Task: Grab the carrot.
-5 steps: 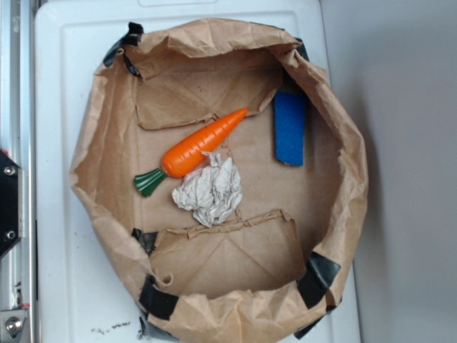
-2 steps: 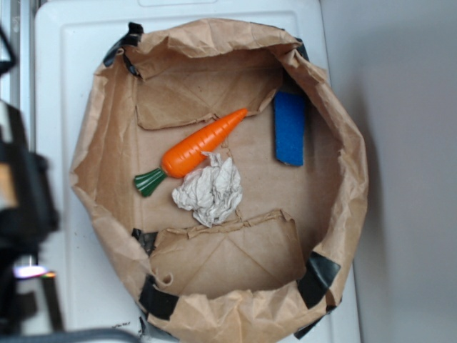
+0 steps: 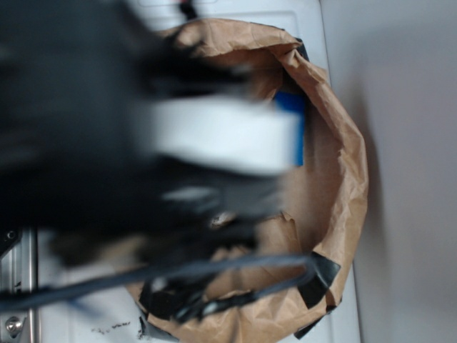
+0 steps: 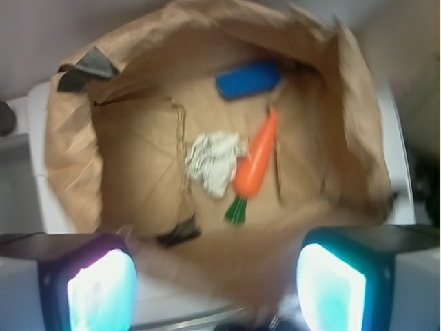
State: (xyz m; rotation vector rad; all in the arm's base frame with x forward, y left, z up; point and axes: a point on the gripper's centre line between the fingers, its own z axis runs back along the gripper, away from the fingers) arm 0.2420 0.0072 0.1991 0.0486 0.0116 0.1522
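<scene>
Wrist view: carrot [image 4: 256, 155] lies on the floor of a rolled-down brown paper bag [image 4: 69, 158], orange body running diagonally, pointed tip toward the upper right, dark green top [image 4: 236, 209] at the lower end; crumpled whitish paper ball [image 4: 214, 162] sits just beside the carrot on its left, looks touching or nearly so, blur makes it hard to tell; flat blue rectangular piece [image 4: 249, 80] lies beyond the carrot tip, near the far bag wall, apart from the carrot; black tape patch [image 4: 88, 64] on the bag rim at upper left; another dark patch [image 4: 178, 234] on the near inner wall. Gripper [image 4: 216, 286] sits at the bottom edge of the wrist view, above the near bag rim; two fingers [image 4: 102, 288] with glowing cyan pads show left and right; jaws stand wide apart, nothing between them; carrot well clear of both pads.

Exterior view: heavily motion-blurred black arm [image 3: 86, 136] covers most of the bag; carrot hidden there; only the right bag wall [image 3: 343, 164], a sliver of blue [image 3: 294, 103] and tape corners [image 3: 318, 277] show; bag rests on a white surface [image 3: 307, 21].
</scene>
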